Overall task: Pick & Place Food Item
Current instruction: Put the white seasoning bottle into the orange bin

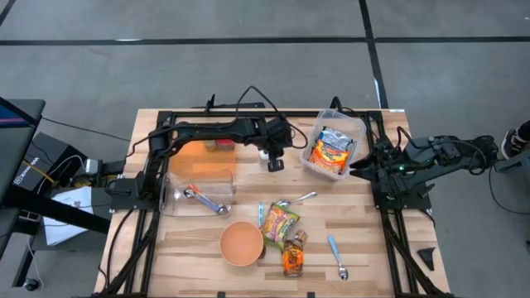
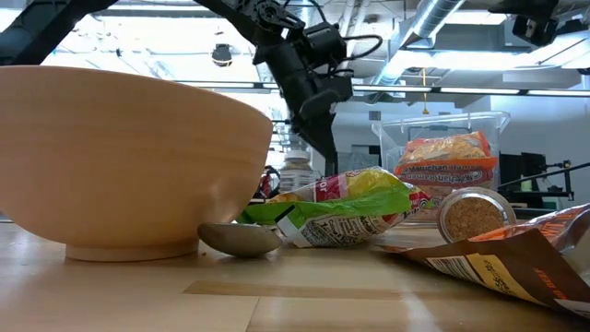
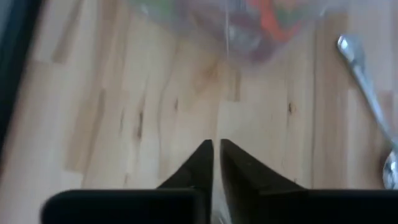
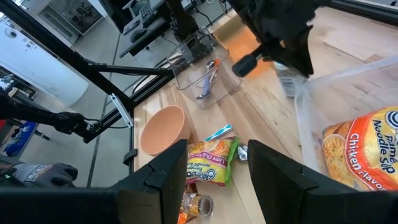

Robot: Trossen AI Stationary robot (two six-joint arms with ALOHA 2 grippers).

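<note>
Noodle packet (image 1: 332, 151) — orange and red, lettered "Chicken Flavor Noodle" in the right wrist view — lies inside the clear bin (image 1: 359, 131) at the table's (image 1: 199, 248) far right edge. Left gripper (image 1: 274, 164) hangs just beside the bin over bare wood, fingers pressed together, holding nothing. Right gripper (image 4: 216, 163) sits at the bin's right side, 2 fingers parted, empty. Green packet (image 1: 279, 222) — "Lime Chili Shrimp" — lies near the wooden bowl (image 1: 242, 242).
</note>
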